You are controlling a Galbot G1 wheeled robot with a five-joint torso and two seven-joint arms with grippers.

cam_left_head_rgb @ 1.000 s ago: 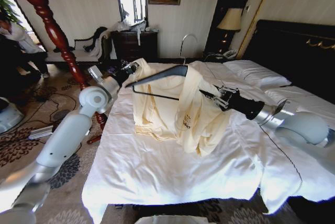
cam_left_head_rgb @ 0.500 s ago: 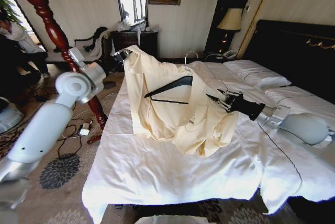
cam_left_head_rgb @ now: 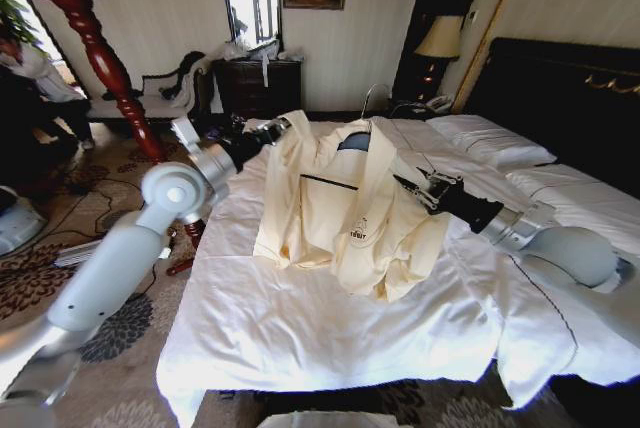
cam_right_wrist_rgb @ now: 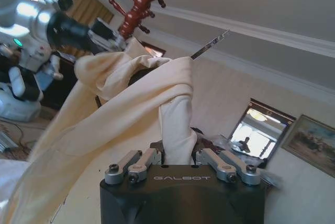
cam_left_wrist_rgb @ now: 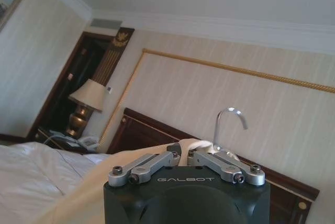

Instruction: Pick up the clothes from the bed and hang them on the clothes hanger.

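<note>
My left gripper (cam_left_head_rgb: 283,126) and right gripper (cam_left_head_rgb: 403,185) are both pinching the shirt (cam_left_head_rgb: 345,210) above the bed (cam_left_head_rgb: 300,328); I'm spreading it evenly over the hanger (cam_left_head_rgb: 355,141).

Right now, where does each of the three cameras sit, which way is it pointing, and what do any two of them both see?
Head view: on the robot's head, looking down at the bed; both arms show, left gripper and right gripper each holding the clothes.
Left wrist view: on the left wrist, facing the headboard; left gripper shut on cream cloth, the clothes hanger hook beyond.
Right wrist view: on the right wrist, facing the coat stand; right gripper pinching the clothes, left arm beyond.
Shared: all three show the clothes.
</note>
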